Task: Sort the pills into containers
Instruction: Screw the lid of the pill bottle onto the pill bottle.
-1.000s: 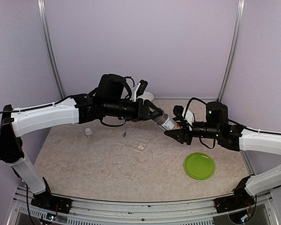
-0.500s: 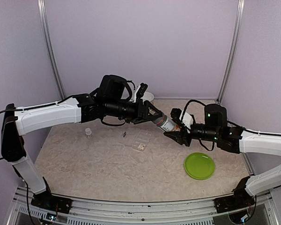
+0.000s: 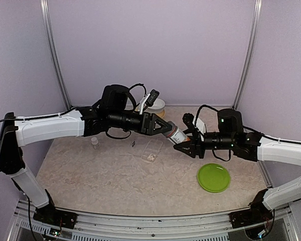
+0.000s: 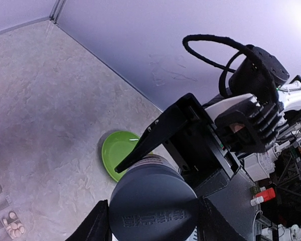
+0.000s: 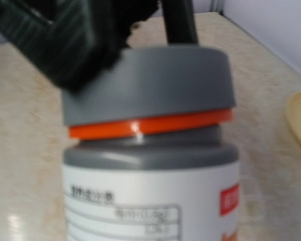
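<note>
A white pill bottle (image 3: 179, 134) with a grey cap (image 4: 153, 203) and an orange ring (image 5: 150, 123) hangs in the air between both arms, above the table. My left gripper (image 3: 166, 128) is shut on the cap, with a finger on each side of it. My right gripper (image 3: 186, 145) is shut on the bottle's body from the other end; its fingers are hidden in the right wrist view. Below lies the clear compartment box, the containers (image 3: 151, 148), with whitish pills (image 3: 151, 157) in one cell. The same pills (image 4: 12, 228) show in the left wrist view.
A green plate (image 3: 213, 177) lies front right on the table. A white bowl on a tan plate (image 3: 156, 104) stands at the back. A small clear vial (image 3: 94, 142) stands to the left, and a tiny dark object (image 3: 134, 144) lies beside the box.
Both arms have shifted a little toward the front with the bottle still held between them. The right arm has moved only slightly. Both grips are unchanged.
</note>
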Available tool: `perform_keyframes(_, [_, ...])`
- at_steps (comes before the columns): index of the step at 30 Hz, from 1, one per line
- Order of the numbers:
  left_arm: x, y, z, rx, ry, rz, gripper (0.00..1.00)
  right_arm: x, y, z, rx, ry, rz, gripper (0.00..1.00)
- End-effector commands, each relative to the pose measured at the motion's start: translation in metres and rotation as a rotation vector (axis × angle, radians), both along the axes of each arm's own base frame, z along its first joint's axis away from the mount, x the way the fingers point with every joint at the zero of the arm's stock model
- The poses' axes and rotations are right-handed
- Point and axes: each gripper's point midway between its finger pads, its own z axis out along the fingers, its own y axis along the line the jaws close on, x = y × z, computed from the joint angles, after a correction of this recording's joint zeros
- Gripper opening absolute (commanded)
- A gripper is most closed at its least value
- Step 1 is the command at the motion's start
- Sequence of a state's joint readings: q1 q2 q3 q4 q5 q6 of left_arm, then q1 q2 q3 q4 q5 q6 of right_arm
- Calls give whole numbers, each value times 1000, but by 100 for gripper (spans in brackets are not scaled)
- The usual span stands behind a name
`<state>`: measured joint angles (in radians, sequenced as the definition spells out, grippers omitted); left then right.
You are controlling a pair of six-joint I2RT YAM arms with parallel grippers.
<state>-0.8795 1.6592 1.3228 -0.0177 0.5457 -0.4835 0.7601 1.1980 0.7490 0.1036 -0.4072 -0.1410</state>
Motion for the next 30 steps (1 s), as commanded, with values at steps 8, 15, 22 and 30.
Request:
perform_keyframes(8, [-44, 3, 7, -62, -256, -318, 39, -53, 23, 79, 222, 168, 270, 20])
perform_keyframes(15, [-65, 14, 18, -96, -389, -431, 37, -69, 25, 74, 212, 291, 344, 20])
perform_keyframes(22, [-83, 25, 35, -145, -499, -494, 60, -84, 25, 72, 225, 374, 422, 20])
perform_keyframes(30, [-52, 41, 43, -155, -382, -330, 99, -65, 20, 62, 161, 281, 297, 19])
